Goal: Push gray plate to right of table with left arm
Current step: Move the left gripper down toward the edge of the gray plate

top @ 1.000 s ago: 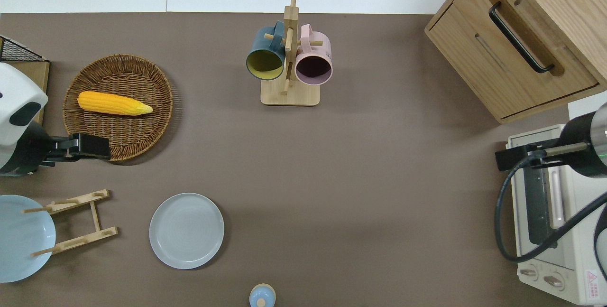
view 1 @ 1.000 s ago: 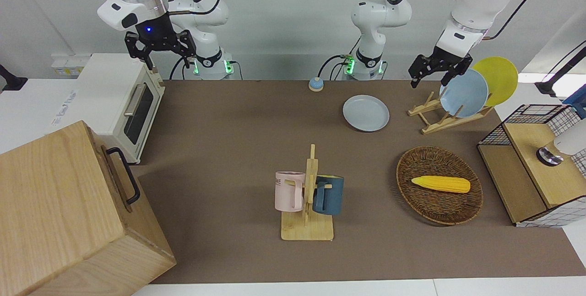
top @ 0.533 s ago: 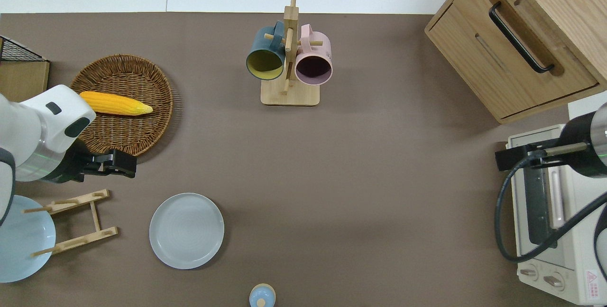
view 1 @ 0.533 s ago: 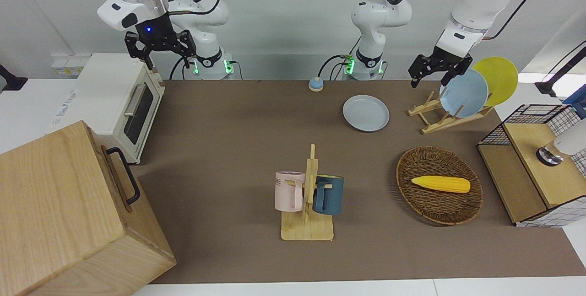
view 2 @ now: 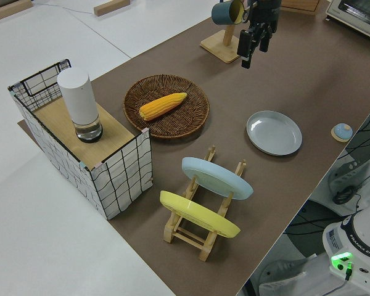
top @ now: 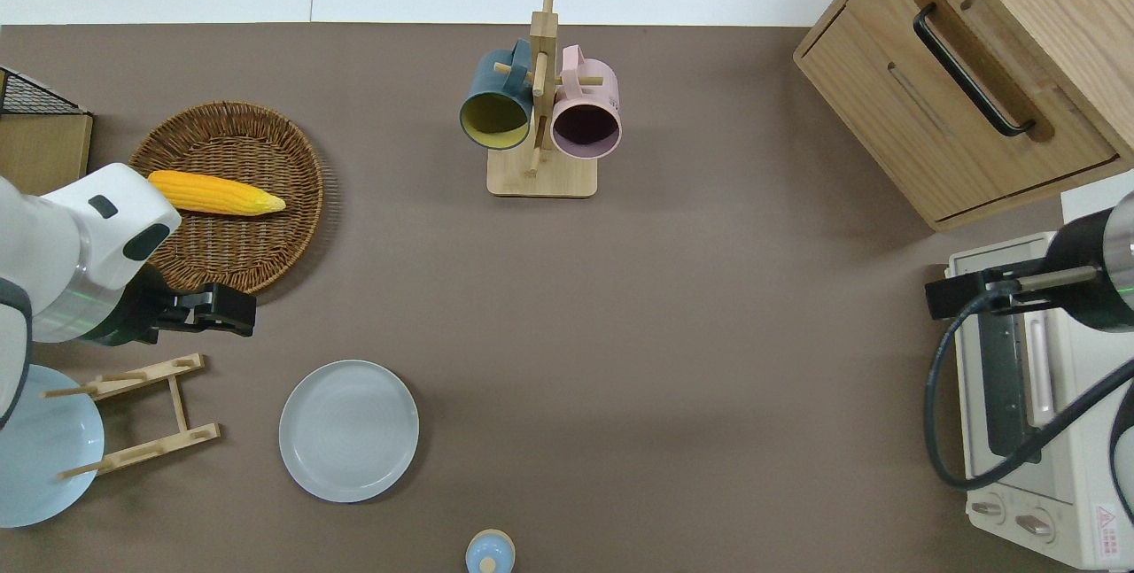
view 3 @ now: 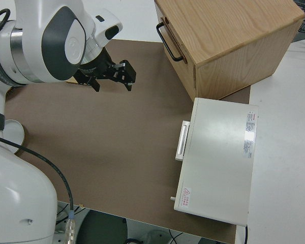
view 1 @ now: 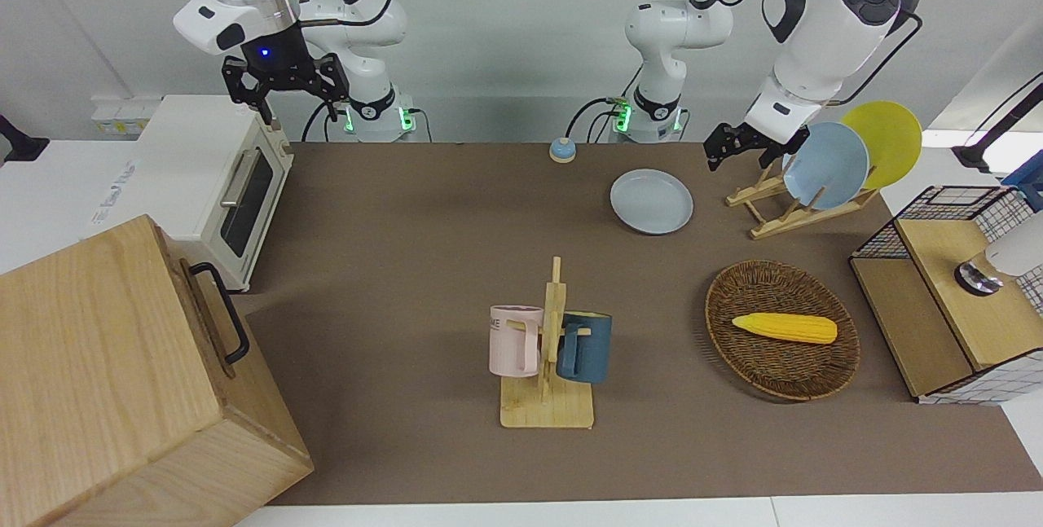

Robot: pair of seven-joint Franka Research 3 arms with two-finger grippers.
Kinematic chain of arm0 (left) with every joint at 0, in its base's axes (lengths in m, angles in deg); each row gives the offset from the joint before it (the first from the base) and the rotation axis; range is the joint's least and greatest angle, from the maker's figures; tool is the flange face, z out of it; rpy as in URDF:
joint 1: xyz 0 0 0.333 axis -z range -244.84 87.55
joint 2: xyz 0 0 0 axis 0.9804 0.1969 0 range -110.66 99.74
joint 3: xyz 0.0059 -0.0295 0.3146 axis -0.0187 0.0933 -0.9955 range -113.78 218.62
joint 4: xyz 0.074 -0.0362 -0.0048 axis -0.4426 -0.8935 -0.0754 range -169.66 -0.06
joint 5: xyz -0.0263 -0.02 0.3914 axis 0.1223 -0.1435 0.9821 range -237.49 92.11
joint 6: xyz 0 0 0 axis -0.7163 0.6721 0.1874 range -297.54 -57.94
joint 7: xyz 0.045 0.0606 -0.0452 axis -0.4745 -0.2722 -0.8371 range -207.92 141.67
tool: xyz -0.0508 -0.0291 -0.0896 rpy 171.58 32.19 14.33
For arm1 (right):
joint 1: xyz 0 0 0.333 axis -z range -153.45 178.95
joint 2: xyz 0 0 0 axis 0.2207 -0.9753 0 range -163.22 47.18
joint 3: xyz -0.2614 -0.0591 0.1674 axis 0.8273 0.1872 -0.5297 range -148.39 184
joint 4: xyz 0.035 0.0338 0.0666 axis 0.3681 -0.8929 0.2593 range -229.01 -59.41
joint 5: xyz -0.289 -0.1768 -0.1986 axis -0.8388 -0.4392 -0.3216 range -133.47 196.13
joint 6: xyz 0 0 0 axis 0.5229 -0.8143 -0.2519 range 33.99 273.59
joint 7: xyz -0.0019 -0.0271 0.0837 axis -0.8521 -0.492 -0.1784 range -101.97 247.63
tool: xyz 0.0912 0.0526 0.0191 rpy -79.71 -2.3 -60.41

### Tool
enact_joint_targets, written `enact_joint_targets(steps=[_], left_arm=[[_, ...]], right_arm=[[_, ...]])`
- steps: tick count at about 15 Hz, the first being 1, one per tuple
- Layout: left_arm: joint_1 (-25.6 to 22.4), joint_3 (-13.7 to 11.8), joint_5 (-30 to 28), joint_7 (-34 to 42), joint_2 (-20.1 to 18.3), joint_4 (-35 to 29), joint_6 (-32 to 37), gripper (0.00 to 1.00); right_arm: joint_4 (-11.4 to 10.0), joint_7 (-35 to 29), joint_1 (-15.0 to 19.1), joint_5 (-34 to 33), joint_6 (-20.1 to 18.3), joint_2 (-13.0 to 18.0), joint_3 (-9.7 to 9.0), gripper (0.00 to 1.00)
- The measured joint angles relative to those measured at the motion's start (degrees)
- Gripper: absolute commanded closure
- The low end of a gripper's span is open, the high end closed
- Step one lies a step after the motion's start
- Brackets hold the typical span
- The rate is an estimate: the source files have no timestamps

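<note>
Little can be read — "FRANKA EMIKA" in small letters runs round the white arm base [view 2: 357,243] in the left side view. The oven's [view 3: 218,162] labels are too small to make out.

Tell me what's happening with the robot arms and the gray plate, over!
Left pincer up in the air, clear of gray plate. Right arm parked. Plate flat on table, untouched. Nothing in its path toward the toaster oven.
</note>
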Motion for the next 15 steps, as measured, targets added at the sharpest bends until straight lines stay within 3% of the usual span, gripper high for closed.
enact_joint_targets(steps=[11, 15], left_arm=[[-0.14, 0.43, 0.0, 0.0, -8.5, -20.52, -7.6, 0.0], [-0.56, 0.66, 0.0, 0.0, -9.91, -27.21, -12.03, 0.0]], right_arm=[[0.0, 0.0, 0.0, 0.0, 0.0, 0.0, 0.0, 0.005], [0.0, 0.0, 0.0, 0.0, 0.0, 0.0, 0.0, 0.005]])
